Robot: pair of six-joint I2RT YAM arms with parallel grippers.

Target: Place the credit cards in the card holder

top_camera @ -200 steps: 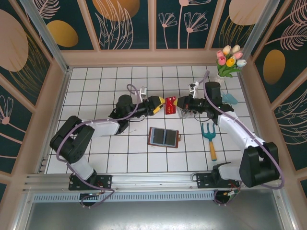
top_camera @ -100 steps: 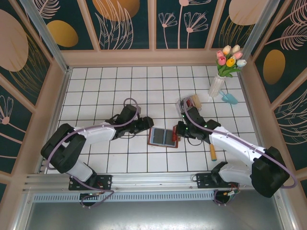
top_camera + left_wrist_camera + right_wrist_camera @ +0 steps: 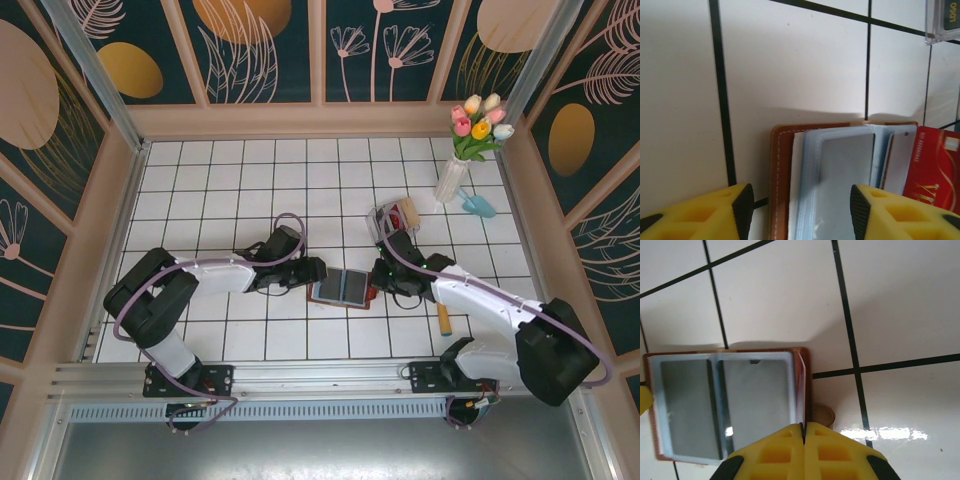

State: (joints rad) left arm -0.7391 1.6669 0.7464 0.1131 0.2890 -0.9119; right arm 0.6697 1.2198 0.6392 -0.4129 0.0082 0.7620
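The brown card holder (image 3: pixel 343 288) lies open on the tiles, its clear sleeves facing up. My right gripper (image 3: pixel 380 284) is at its right edge, shut on a red credit card (image 3: pixel 801 390) that stands on edge along the holder's (image 3: pixel 720 405) right side. In the right wrist view the gripper (image 3: pixel 803 432) has its jaws pressed together on the card. My left gripper (image 3: pixel 315 272) is at the holder's left end. It is open (image 3: pixel 801 212), with the holder's brown stitched edge (image 3: pixel 779 175) and a sleeve between its fingers. The red card (image 3: pixel 935 172) shows at the far side.
A clear plastic tray (image 3: pixel 393 215) sits behind the right arm, and its corner (image 3: pixel 942 20) shows in the left wrist view. A garden fork's wooden handle (image 3: pixel 443 320) lies right of the holder. A vase of tulips (image 3: pixel 452 180) and a blue trowel (image 3: pixel 480 205) stand at the back right.
Both grippers have come down from the back middle of the table to the card holder. The right one brought the red card to its right edge, and the left one came to its left end.
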